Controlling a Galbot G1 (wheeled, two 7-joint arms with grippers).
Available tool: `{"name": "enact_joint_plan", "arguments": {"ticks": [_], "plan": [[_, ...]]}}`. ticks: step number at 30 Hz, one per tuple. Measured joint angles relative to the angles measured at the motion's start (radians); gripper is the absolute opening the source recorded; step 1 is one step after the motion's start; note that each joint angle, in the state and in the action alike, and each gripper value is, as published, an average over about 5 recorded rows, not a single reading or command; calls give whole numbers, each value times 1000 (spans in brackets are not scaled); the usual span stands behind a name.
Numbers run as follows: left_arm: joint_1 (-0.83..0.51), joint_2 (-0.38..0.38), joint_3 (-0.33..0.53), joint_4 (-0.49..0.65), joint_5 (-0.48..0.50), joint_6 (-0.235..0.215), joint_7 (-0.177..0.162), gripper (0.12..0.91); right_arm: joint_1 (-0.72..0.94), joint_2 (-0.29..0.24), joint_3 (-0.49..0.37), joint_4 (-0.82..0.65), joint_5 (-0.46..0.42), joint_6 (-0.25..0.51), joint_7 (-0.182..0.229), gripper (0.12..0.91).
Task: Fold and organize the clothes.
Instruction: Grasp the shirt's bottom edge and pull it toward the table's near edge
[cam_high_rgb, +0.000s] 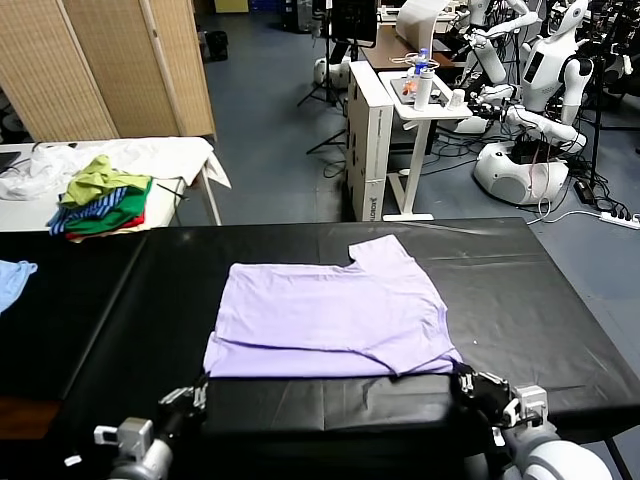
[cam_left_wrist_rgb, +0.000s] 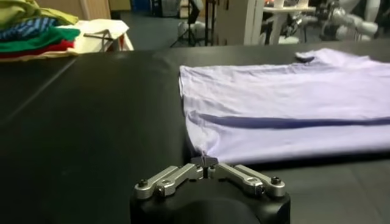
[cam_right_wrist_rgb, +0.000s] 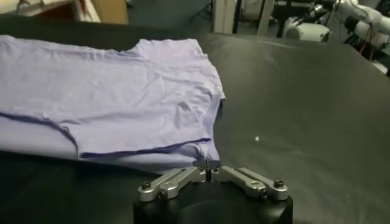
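Observation:
The clothes here are one pale lavender T-shirt (cam_high_rgb: 330, 320), lying flat on the black table (cam_high_rgb: 520, 300) with one sleeve (cam_high_rgb: 385, 255) pointing to the far side. Its near edge runs along the table's front part. My left gripper (cam_high_rgb: 197, 393) sits at the shirt's near left corner (cam_left_wrist_rgb: 204, 152). In the left wrist view that gripper (cam_left_wrist_rgb: 205, 162) is shut, its tips pinching the corner of the cloth. My right gripper (cam_high_rgb: 466, 384) sits at the near right corner. In the right wrist view it (cam_right_wrist_rgb: 207, 163) is shut on that corner (cam_right_wrist_rgb: 204, 149) in the same way.
A pile of green, striped and red clothes (cam_high_rgb: 100, 200) lies on a white table (cam_high_rgb: 180, 155) at the far left. A light blue cloth (cam_high_rgb: 12, 280) hangs at the left edge. A white cart (cam_high_rgb: 420, 110) and other robots (cam_high_rgb: 540, 90) stand beyond the black table.

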Motion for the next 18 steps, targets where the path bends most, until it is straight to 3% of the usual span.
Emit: {"name": "enact_joint_plan", "arguments": {"ticks": [10,12,14,18], "plan": [[128,2,-32,-76,22,34,-17,145,-49,0,1,40,0,-41,2,168],[143,0,-36,-86,21,37,-17,145,-59,0,8,51,-1,-52,4,247],[153,-3,-38,-95,22,42,-19,158,-71,0,16,64,-1,-63,4,374],[167,-8,-42,-114,28,66,-29,324,-104,5,36,100,-1,-84,10,621]]}}
